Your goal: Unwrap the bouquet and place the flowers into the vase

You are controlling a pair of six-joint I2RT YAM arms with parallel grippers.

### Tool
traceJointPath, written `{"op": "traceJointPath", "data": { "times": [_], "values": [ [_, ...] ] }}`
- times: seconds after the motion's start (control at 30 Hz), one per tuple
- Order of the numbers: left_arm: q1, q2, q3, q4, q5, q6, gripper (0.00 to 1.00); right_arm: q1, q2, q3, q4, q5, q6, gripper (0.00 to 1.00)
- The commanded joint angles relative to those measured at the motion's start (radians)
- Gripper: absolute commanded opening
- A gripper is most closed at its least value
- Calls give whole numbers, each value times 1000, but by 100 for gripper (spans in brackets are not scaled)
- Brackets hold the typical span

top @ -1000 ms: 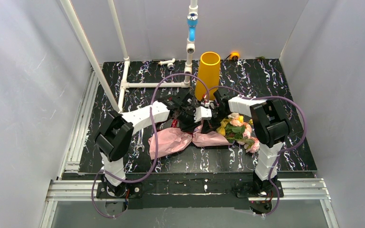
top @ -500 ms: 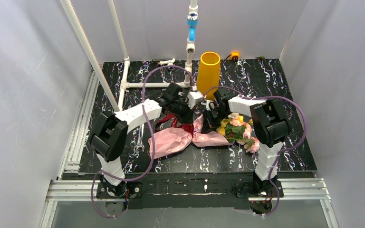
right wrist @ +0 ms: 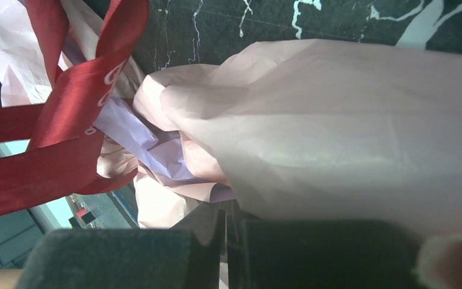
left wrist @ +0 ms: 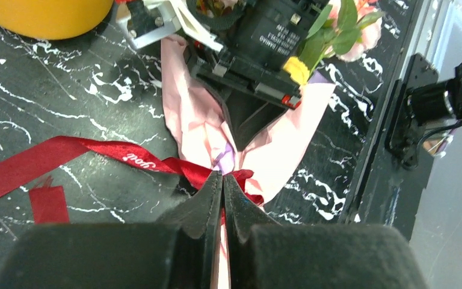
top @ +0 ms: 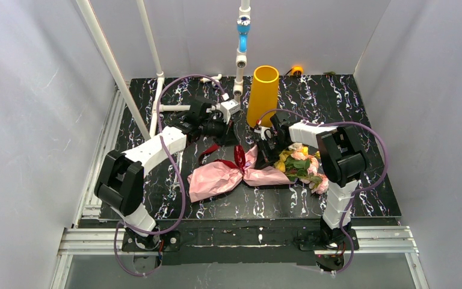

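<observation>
Left arm (top: 156, 144) has swung back from the bouquet (top: 216, 179); left fingers (left wrist: 201, 208) and right fingers (right wrist: 204, 226) pressed together.

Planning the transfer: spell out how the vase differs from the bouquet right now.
The vase stands upright at the back; the bouquet lies on its side nearer the arms. The vase is smooth, plain mustard yellow; the bouquet is crinkled pink paper tied with red ribbon. Both rest on the black marbled table.
</observation>
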Motion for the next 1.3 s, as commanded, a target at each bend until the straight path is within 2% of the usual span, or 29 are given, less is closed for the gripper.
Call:
{"op": "traceJointPath", "data": {
  "times": [0.0, 0.17, 0.33, 0.4, 0.53, 0.6, 0.77, 0.93, 1.17, 1.27],
  "values": [
    [12, -76, -17, -96, 22, 146, 0, 24, 112, -81, -98, 320, -107, 1],
    [12, -9, 20, -163, -110, 124, 0, 25, 29, -87, -55, 235, -100, 1],
    [12, 71, 61, -169, -104, 34, 0, 24, -52, -58, -45, 152, -93, 13],
    [12, 89, 72, -167, -98, 17, 0, 24, -82, -42, -48, 125, -90, 20],
    [12, 105, 77, -167, -127, -36, 0, 24, -142, -18, -57, 99, -82, 44],
    [11, 113, 78, -167, -148, -57, 0, 24, -164, -12, -65, 93, -76, 50],
    [12, 136, 88, -158, -192, -114, 0, 14, -227, -6, -119, 89, -104, 53],
    [12, 153, 101, -158, -182, -144, 0, 10, -317, -1, -148, 65, -143, 63],
    [12, 156, 96, -151, -173, -161, 0, 65, -426, -20, -28, 73, -23, 60],
    [12, 156, 94, -148, -173, -160, 0, 108, -418, -21, 1, 102, 7, 54]
  ]
}}
